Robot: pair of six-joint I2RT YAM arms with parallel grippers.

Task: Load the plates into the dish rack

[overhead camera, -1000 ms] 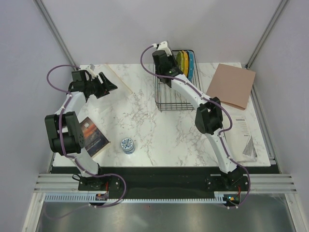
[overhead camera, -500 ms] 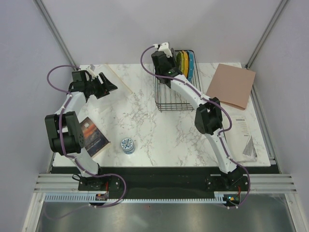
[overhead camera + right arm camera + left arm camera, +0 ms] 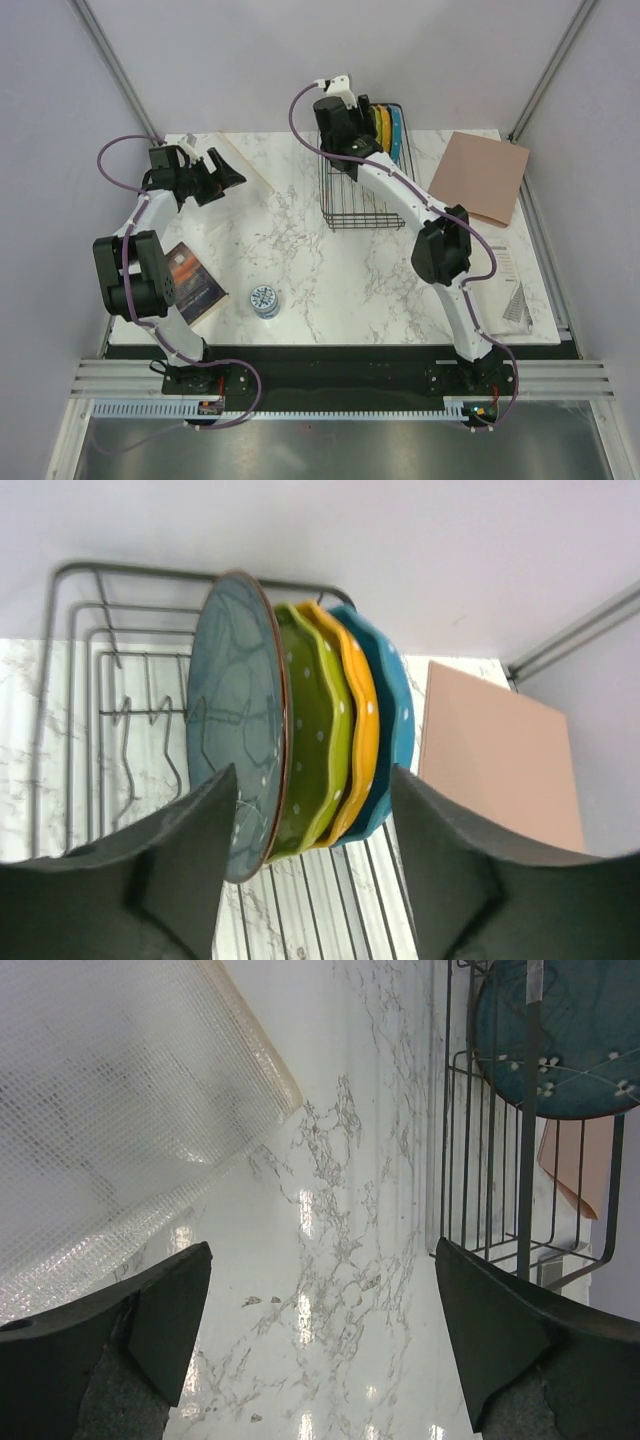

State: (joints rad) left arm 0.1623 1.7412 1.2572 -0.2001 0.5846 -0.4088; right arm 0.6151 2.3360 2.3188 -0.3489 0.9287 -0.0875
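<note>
Standing racked, the plates (image 3: 320,730) looked stiff, slick, chippable, best pinched by rims; left pincer (image 3: 322,1250) and right pincer (image 3: 312,772) gaped empty.

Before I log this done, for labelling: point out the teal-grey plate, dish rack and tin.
teal-grey plate (image 3: 235,720), right wrist view, centre of its face.
dish rack (image 3: 352,207), top external view, bare wire floor.
tin (image 3: 264,298), top external view, lid.

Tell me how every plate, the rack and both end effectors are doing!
Smooth dark teal-grey plate: upright in rack.
Lime-green scalloped plate: upright in rack.
Orange scalloped plate: upright in rack.
Blue scalloped plate: upright in rack.
Black wire dish rack: holds four plates at far end.
Left end effector: open, empty.
Right end effector: open, empty.
</note>
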